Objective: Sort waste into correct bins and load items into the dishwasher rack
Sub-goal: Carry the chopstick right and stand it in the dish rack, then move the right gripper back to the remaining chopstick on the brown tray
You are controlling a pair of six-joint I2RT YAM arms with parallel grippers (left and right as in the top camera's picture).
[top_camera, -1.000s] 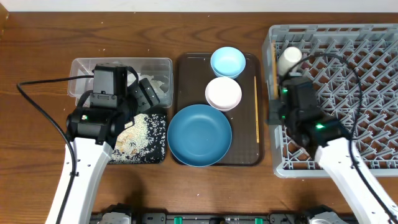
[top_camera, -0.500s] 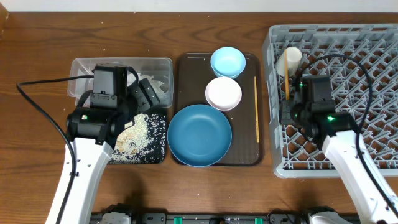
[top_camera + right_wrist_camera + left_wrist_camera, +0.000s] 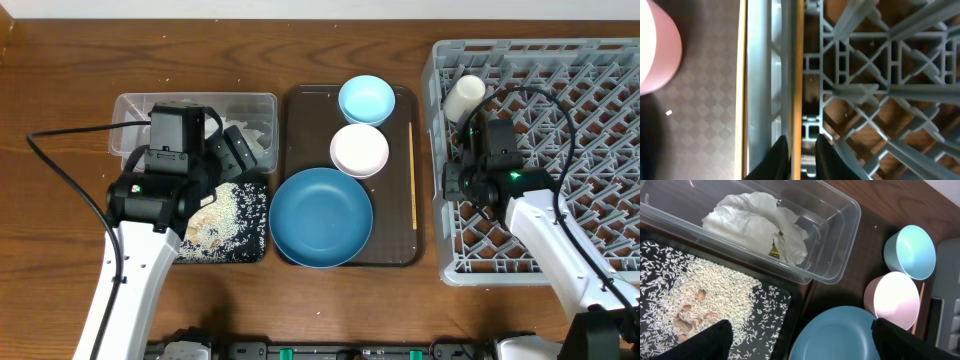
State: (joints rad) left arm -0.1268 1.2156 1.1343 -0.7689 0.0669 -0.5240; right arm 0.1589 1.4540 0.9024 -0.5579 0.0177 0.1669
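Right of the brown tray [image 3: 300,125], just beside it, sits the rack [image 3: 570,200]. On the brown tray: big blue bowl [image 3: 320,217] at the near end, pink-rimmed bowl [image 3: 359,150] in the middle, light-blue bowl [image 3: 366,99] at the far end, all upright. Left of the brown tray, just beside it: tub [image 3: 250,105] at the far side, black tray [image 3: 790,315] nearer. Left gripper [image 3: 800,342] hovers over those two, jaws wide, holding nothing. Right gripper [image 3: 801,156] is at the rack wall nearest the brown tray, jaws narrow, just opened around a second chopstick [image 3: 799,60], letting it go. Cup [image 3: 465,97] is in the rack corner nearest the brown tray's far end. Tissue [image 3: 757,222] and wrapper [image 3: 774,253] are in the tub, rice [image 3: 705,295] on the black tray. One chopstick [image 3: 412,175] lies along the brown tray's right edge.
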